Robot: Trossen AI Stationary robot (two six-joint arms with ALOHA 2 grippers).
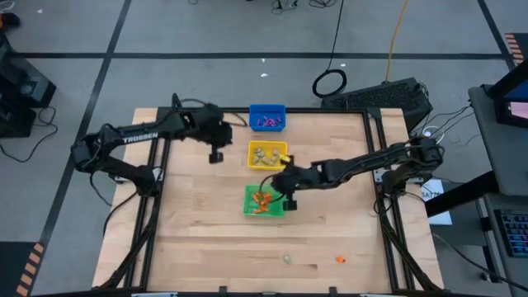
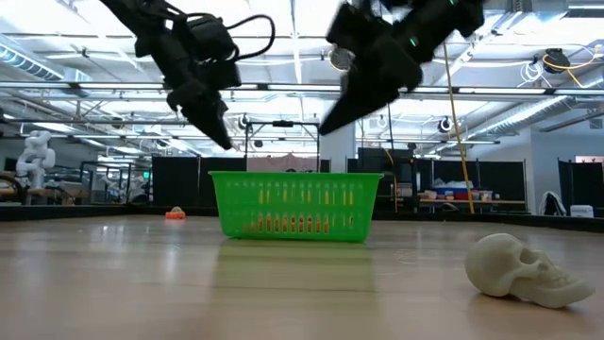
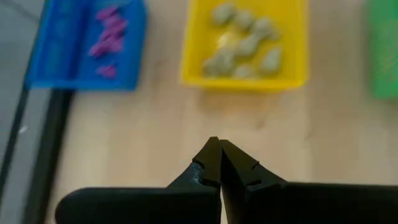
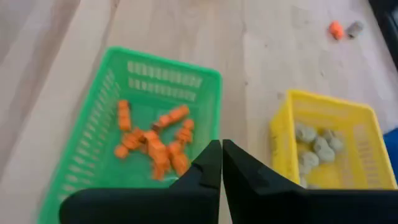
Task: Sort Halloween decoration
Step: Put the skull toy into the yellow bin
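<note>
While both arms hang above the pale wooden table (image 1: 198,239), three slatted plastic bins sit in a row: blue bin (image 1: 267,117) with purple trinkets (image 1: 266,122), yellow bin (image 1: 268,154) with lumpy beige-olive trinkets (image 1: 266,154), green bin (image 1: 264,201) with orange trinkets (image 1: 262,200). Two strays lie near the front edge: a pale skull (image 2: 527,269) and an orange piece (image 1: 339,259), perhaps a pumpkin. Right gripper (image 4: 221,163) hovers over the green bin's rim, fingers pressed together, empty. Left gripper (image 3: 219,163), also closed and empty, hangs beside the yellow bin.
</note>
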